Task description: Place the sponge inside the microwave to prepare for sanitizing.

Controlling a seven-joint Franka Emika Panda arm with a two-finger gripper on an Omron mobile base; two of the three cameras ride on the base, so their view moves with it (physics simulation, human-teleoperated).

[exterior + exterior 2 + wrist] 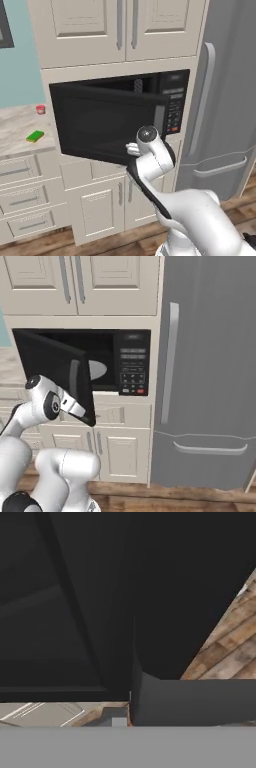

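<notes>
Currently the microwave (120, 117) door (107, 122) is swung partway open, white turntable (98, 369) visible inside. Arm's hand sits at the door's free edge; jaws are pressed nearly together, and whether they pinch the door edge I can't tell. Sponge (35, 135) lies flat on the table (17, 130) left of the microwave, near the red cup (40, 109), well apart from the hand.
</notes>
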